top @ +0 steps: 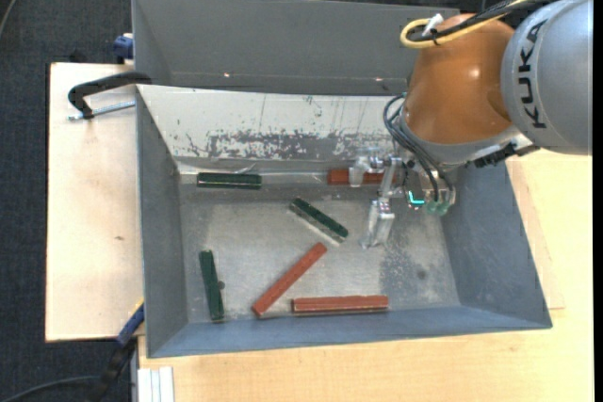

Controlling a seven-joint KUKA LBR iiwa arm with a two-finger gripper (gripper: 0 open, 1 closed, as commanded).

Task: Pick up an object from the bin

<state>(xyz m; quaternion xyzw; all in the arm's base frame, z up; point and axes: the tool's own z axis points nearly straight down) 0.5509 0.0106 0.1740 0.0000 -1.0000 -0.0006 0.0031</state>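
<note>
- Your gripper (381,226) hangs low over the floor of the bin (490,231), right of centre. You cannot tell whether it is open or closed.
- Nearest to it is a red stick (341,176) by the back wall, with a green stick just to the gripper's left.
- 2 red sticks (339,303) lie near the front edge, and 2 green sticks (211,284) lie toward the left.
- Nothing looks picked yet. Gripping and lifting 1 stick likely remain.
</note>
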